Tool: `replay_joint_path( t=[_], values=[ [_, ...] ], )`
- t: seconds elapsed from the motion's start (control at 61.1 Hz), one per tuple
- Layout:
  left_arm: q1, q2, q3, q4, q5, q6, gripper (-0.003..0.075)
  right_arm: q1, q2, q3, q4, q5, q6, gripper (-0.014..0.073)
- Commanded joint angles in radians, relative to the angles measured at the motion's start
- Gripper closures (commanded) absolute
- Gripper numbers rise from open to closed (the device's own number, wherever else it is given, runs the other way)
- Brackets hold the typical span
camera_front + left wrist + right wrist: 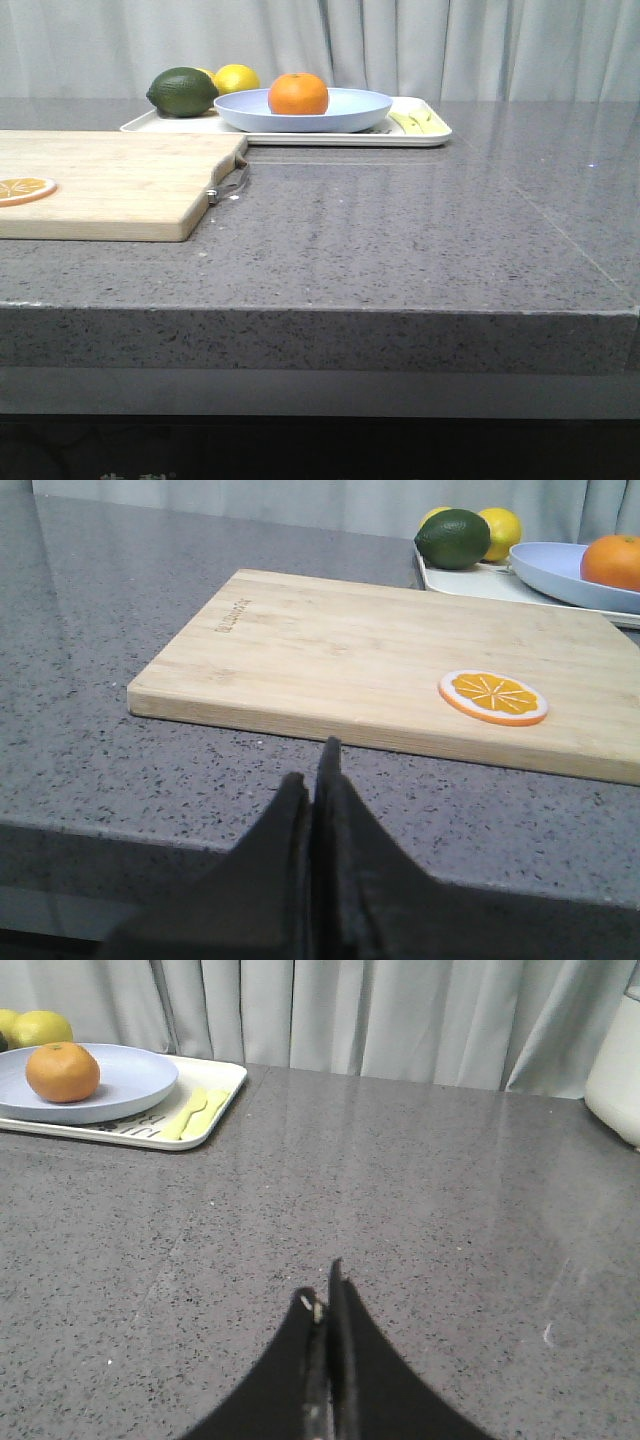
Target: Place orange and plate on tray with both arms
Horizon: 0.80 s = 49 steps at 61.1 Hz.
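Note:
The round orange (pixel 298 94) rests inside the pale lavender-blue plate (pixel 345 112), and the plate stands on the cream-white tray (pixel 425 136) at the back of the counter. Orange (pixel 62 1071), plate (pixel 135 1080) and tray (pixel 215 1105) also show in the right wrist view, and the orange (pixel 613 561) and plate (pixel 550 568) in the left wrist view. My left gripper (pixel 313 770) is shut and empty, low near the counter's front edge, short of the cutting board. My right gripper (pixel 325 1290) is shut and empty over bare counter, well away from the tray. Neither gripper shows in the front view.
A wooden cutting board (pixel 110 185) with a flat orange slice (pixel 22 189) lies at the left. A dark green fruit (pixel 182 92) and a yellow lemon (pixel 236 79) sit on the tray's left end, pale yellow cutlery (pixel 195 1112) on its right end. A white container (pixel 615 1070) stands far right.

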Motion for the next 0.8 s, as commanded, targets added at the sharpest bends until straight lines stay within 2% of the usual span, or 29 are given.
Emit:
replay_joint_path(
  t=[0.0,0.638,0.786],
  values=[
    [0.002,-0.021,0.004,-0.008,-0.087,-0.007,0.0738,-0.006,0.012,-0.022,0.001,-0.085,-0.007,0.0704],
    [0.002,-0.021,0.004,-0.008,-0.087,-0.007,0.0738,-0.006,0.012,-0.021,-0.004,-0.088,-0.007,0.0704],
    [0.002,-0.021,0.004,-0.008,-0.087,-0.007,0.0738,0.028,0.012,0.053,-0.015,-0.254,-0.007,0.0704]
  ],
)
